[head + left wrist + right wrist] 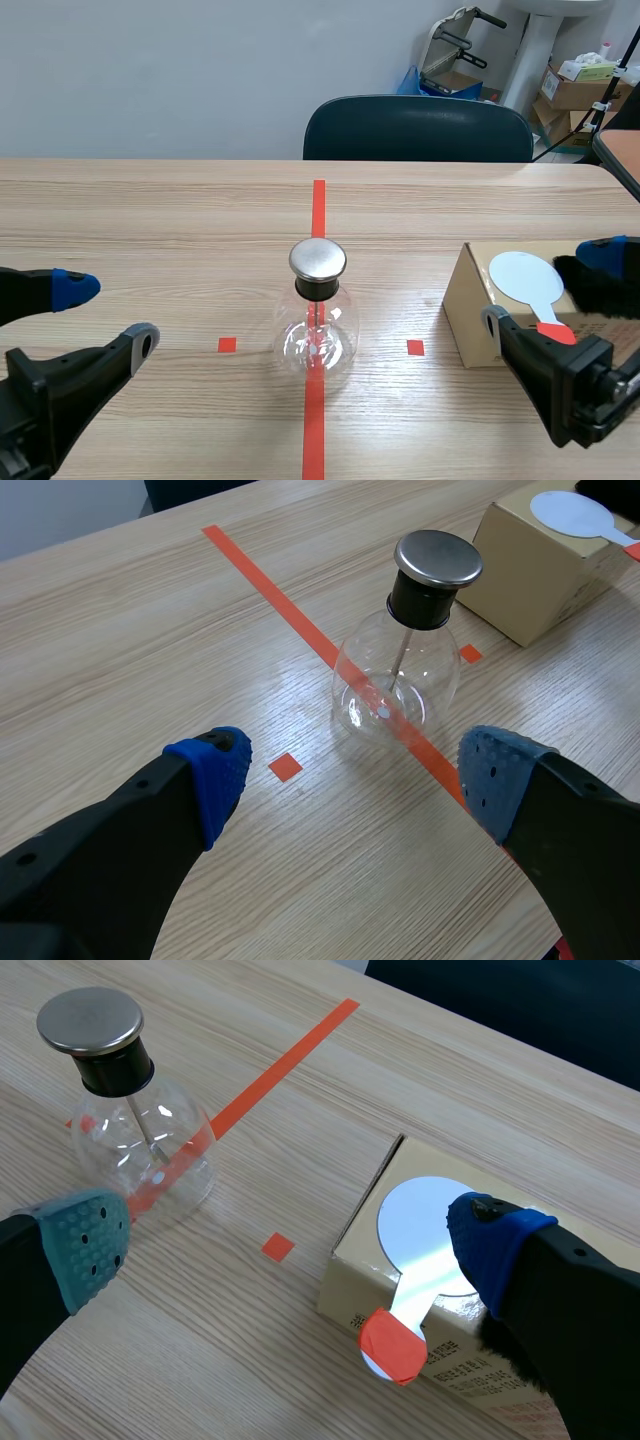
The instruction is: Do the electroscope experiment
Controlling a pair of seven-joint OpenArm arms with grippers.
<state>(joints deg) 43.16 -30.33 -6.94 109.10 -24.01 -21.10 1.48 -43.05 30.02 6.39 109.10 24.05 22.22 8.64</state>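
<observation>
The electroscope [318, 318] is a clear glass flask with a black neck and a round metal cap, standing on the red tape line at the table's middle; it also shows as the flask [398, 658] ahead of the left fingers and the flask [130, 1110] ahead of the right ones. A flat white paddle [528, 281] with a red-taped handle lies on a cardboard box [470, 310]; the paddle [420, 1240] sits between the right fingers, untouched. My left gripper [110, 315] is open near the table's left. My right gripper [550, 285] is open over the box.
A dark chair [418, 128] stands behind the far table edge. Cardboard boxes [580, 95] and a folded walker sit on the floor at the back right. Small red tape squares [227, 345] mark the table either side of the flask.
</observation>
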